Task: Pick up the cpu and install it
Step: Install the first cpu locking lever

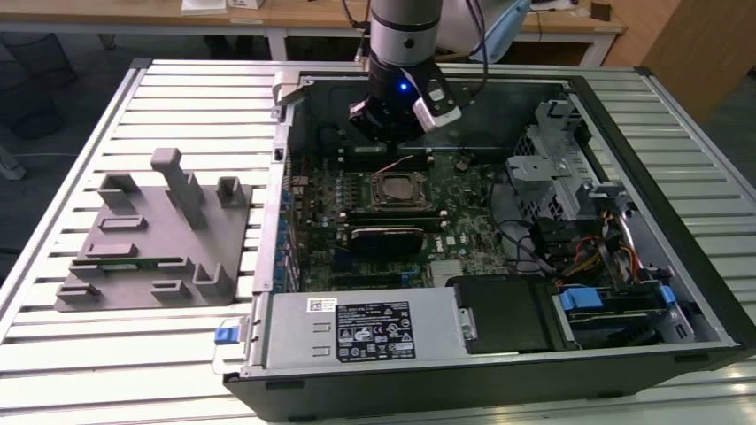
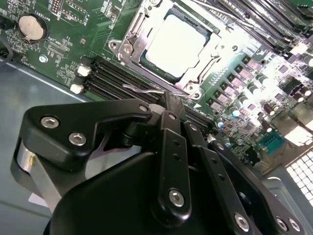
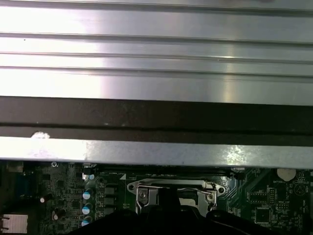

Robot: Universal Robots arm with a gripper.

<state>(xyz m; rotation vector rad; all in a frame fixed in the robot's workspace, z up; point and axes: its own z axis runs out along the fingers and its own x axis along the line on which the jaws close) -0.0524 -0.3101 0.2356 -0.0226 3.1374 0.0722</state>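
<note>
Slatted metal table [image 1: 142, 354] bears computer case [image 1: 697, 292].

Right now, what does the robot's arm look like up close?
The arm is a grey tube with a black end section that has a small blue light glowing on it. A white and black box sticks out of its side. The gripper is shiny black, built from chunky links held with round silver screws.

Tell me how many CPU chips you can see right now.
1. The cpu sits in the motherboard's socket, inside its metal frame, just beyond the gripper. Others could lie hidden on the grey fixture.
</note>
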